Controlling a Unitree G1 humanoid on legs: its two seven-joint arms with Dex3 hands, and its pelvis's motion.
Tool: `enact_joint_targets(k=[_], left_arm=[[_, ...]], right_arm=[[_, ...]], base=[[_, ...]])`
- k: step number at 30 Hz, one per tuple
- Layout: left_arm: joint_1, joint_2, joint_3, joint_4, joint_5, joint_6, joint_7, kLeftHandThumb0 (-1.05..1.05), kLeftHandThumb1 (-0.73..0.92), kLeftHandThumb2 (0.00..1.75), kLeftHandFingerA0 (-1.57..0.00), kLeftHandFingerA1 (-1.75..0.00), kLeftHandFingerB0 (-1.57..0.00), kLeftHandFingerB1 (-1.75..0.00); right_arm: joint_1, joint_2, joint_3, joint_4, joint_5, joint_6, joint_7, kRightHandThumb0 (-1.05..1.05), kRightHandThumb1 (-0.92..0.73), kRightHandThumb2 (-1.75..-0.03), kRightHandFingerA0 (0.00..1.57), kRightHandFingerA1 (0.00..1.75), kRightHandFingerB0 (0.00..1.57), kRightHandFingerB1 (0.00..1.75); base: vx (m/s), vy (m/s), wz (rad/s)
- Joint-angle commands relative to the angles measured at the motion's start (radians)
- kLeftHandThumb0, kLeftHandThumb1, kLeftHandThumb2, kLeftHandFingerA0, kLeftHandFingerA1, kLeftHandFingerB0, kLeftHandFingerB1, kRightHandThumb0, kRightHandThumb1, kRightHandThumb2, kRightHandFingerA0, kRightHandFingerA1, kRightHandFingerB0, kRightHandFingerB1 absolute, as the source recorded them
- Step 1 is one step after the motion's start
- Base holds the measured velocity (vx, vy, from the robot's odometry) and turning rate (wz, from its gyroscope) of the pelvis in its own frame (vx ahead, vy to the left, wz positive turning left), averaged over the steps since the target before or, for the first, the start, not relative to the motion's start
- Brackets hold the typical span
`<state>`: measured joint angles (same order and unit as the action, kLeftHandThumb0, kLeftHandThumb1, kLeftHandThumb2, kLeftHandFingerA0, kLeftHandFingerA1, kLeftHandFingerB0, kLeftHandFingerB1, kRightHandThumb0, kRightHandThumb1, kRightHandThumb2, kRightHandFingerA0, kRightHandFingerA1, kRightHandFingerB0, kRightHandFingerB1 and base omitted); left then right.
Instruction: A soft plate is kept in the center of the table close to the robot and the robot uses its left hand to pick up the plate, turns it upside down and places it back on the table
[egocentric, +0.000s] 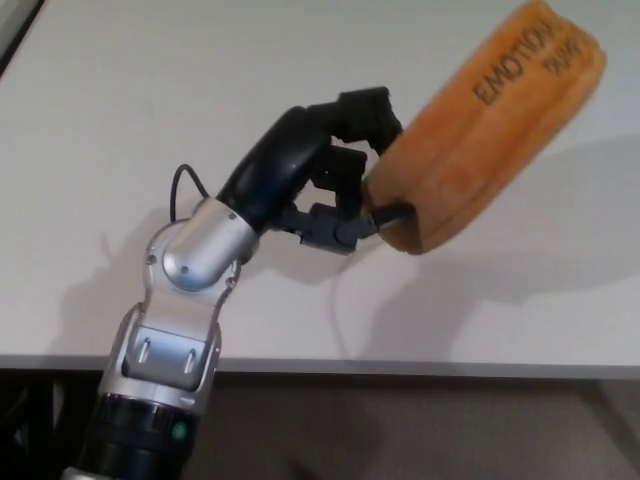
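Plate (480, 130) orange, soft, tilted steeply above white table (150, 100); left robot hand (335, 170) clamps its lower rim

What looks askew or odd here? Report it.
The orange soft plate is off the white table, tipped steeply on edge so its printed side wall faces the camera. The left hand pinches it only at the lower rim. That fits a mid-flip; nothing looks spilled or damaged.

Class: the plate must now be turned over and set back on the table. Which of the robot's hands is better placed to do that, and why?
Left. The left hand already grips the plate's rim and holds it tilted, clear of the table. The right hand is out of view.
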<state>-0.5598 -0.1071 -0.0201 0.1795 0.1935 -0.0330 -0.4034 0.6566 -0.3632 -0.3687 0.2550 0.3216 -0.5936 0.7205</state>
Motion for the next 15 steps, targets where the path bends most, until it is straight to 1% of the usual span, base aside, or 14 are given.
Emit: enact_joint_targets(k=[1, 2, 4, 5, 6, 7, 8, 9, 10, 11, 12, 13, 14, 15], left_arm=[[-0.025, -0.282, 0.780, 0.065, -1.341, 0.002, 0.496, -0.19, 0.52, 0.87, -0.97, -1.75, -0.63, -1.75], [0.000, -0.301, 0.798, 0.080, -1.306, -0.026, 0.544, -0.22, 0.52, 0.84, -0.98, -1.75, -0.46, -1.75], [0.019, -0.313, 0.806, 0.089, -1.278, -0.032, 0.558, -0.25, 0.52, 0.85, -0.99, -1.75, -0.47, -1.75], [0.026, -0.319, 0.813, 0.095, -1.272, -0.031, 0.555, -0.23, 0.49, 0.86, -0.99, -1.75, -0.42, -1.75], [0.028, -0.323, 0.820, 0.099, -1.271, -0.031, 0.552, -0.23, 0.49, 0.86, -0.99, -1.75, -0.42, -1.75], [0.031, -0.335, 0.842, 0.109, -1.283, -0.047, 0.594, -0.19, 0.47, 0.86, -1.00, -1.75, -0.35, -1.67], [0.030, -0.340, 0.854, 0.113, -1.287, -0.052, 0.612, -0.19, 0.47, 0.86, -1.00, -1.75, -0.35, -1.67], [0.025, -0.340, 0.865, 0.123, -1.278, -0.051, 0.636, -0.21, 0.47, 0.86, -1.00, -1.75, -0.28, -1.63], [0.015, -0.336, 0.885, 0.147, -1.248, -0.062, 0.675, -0.19, 0.45, 0.93, -1.03, -1.75, -0.16, -0.68], [0.007, -0.334, 0.899, 0.162, -1.227, -0.073, 0.704, -0.18, 0.45, 0.95, -1.06, -1.75, -0.21, -0.56], [0.000, -0.334, 0.910, 0.171, -1.214, -0.079, 0.725, -0.18, 0.45, 0.95, -1.06, -1.75, -0.21, -0.56], [-0.014, -0.330, 0.928, 0.185, -1.209, -0.090, 0.760, -0.25, 0.41, 0.99, -1.30, -1.50, -0.27, -0.58], [-0.025, -0.324, 0.947, 0.199, -1.197, -0.090, 0.796, -0.21, 0.46, 0.90, -1.03, -1.75, -0.37, -0.58], [-0.036, -0.314, 0.966, 0.223, -1.159, -0.094, 0.855, -0.29, 0.44, 0.98, -1.29, -1.45, -0.70, -1.14]], right_arm=[[0.024, -0.022, -0.014, -0.029, 0.017, 0.064, -0.014, -0.75, -0.88, -0.67, 0.32, 0.54, 0.12, 0.29], [0.020, -0.023, -0.015, -0.021, 0.017, 0.050, -0.009, -0.76, -0.72, -1.06, 0.28, 0.59, 0.05, 0.36], [0.014, -0.027, -0.016, -0.009, 0.016, 0.041, -0.004, -0.77, -0.72, -1.05, 0.28, 0.59, 0.06, 0.35], [0.012, -0.029, -0.017, -0.010, 0.016, 0.043, -0.004, -0.77, -0.72, -1.05, 0.28, 0.59, 0.05, 0.36], [0.012, -0.028, -0.016, -0.013, 0.017, 0.044, -0.004, -0.77, -0.72, -1.05, 0.28, 0.59, 0.05, 0.36], [0.019, -0.027, -0.015, -0.031, 0.021, 0.056, -0.007, -0.76, -0.72, -1.05, 0.28, 0.59, 0.05, 0.37], [0.022, -0.026, -0.015, -0.039, 0.023, 0.060, -0.008, -0.76, -0.72, -1.05, 0.28, 0.59, 0.05, 0.37], [0.019, -0.025, -0.016, -0.037, 0.014, 0.058, -0.018, -0.75, -0.88, -0.68, 0.33, 0.53, 0.11, 0.29], [0.014, -0.023, -0.018, -0.031, 0.014, 0.047, -0.018, -0.74, -0.71, -1.05, 0.27, 0.59, 0.04, 0.39], [0.012, -0.023, -0.018, -0.027, 0.014, 0.041, -0.016, -0.73, -0.71, -1.06, 0.27, 0.59, 0.04, 0.39], [0.011, -0.023, -0.018, -0.026, 0.013, 0.039, -0.017, -0.73, -0.71, -1.06, 0.27, 0.59, 0.04, 0.39], [0.009, -0.022, -0.018, -0.024, 0.017, 0.039, -0.014, -0.74, -0.88, -0.68, 0.33, 0.54, 0.11, 0.30], [0.008, -0.022, -0.017, -0.024, 0.022, 0.045, -0.011, -0.73, -0.87, -0.68, 0.33, 0.53, 0.11, 0.29], [0.011, -0.022, -0.016, -0.030, 0.030, 0.062, -0.010, -0.74, -0.71, -1.04, 0.27, 0.58, 0.05, 0.38]], base=[[0.00, 0.000, 0.00], [0.00, 0.000, 0.00], [0.00, 0.000, 0.00], [0.00, 0.000, 0.00], [0.00, 0.000, 0.00], [0.00, 0.000, 0.00], [0.00, 0.000, 0.00], [0.00, 0.000, 0.00], [0.00, 0.000, 0.00], [0.00, 0.000, 0.00], [0.00, 0.000, 0.00], [0.00, 0.000, 0.00], [0.00, 0.000, 0.00], [0.00, 0.000, 0.00]])
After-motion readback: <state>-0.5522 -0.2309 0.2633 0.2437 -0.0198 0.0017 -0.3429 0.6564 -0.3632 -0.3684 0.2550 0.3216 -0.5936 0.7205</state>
